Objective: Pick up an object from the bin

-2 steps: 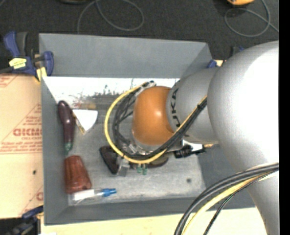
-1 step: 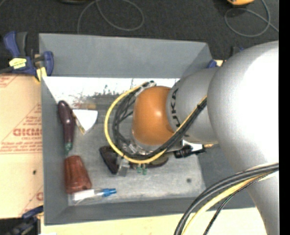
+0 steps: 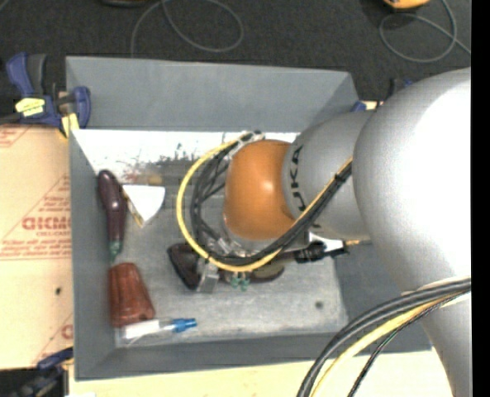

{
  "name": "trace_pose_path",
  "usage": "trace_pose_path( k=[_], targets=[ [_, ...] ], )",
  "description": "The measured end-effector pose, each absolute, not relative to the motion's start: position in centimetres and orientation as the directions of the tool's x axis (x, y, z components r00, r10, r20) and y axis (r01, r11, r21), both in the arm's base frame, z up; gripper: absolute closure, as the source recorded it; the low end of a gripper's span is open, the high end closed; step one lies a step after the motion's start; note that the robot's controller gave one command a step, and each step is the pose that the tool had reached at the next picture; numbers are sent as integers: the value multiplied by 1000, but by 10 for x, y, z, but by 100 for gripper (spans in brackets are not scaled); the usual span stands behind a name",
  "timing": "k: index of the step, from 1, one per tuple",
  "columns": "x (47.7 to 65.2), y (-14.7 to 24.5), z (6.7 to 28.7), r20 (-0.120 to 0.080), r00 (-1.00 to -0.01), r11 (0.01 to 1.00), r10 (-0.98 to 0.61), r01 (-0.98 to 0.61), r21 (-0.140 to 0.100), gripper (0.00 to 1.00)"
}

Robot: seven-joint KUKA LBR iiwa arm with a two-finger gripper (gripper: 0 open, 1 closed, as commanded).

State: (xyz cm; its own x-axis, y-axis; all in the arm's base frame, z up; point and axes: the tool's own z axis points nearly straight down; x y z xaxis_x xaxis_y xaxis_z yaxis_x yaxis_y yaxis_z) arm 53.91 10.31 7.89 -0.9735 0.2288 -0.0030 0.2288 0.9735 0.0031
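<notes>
Now low at the dark lump, grasp unconfirmed

The arm comes in from the right of the frame, its orange cover over the middle of the grey bin. I judge this to be the reaching step. The gripper sits low at centre, just beside a dark brownish lump on its left. I cannot tell whether it is open or has hold of anything. Well apart at the left lie a toy aubergine, a reddish ridged piece, a white wedge and a blue-tipped white pen. Next I would want a firm grip confirmed before lifting.
</notes>
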Motion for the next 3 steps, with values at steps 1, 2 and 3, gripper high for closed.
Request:
trace_pose_path(
  k=[1,2,3],
  targets=[
    [540,104,85,-6,-974,974,228,228,4,100],
    [541,104,89,-8,-974,974,225,225,5,100],
    [542,105,89,-8,-974,974,226,226,5,100]
  ],
)
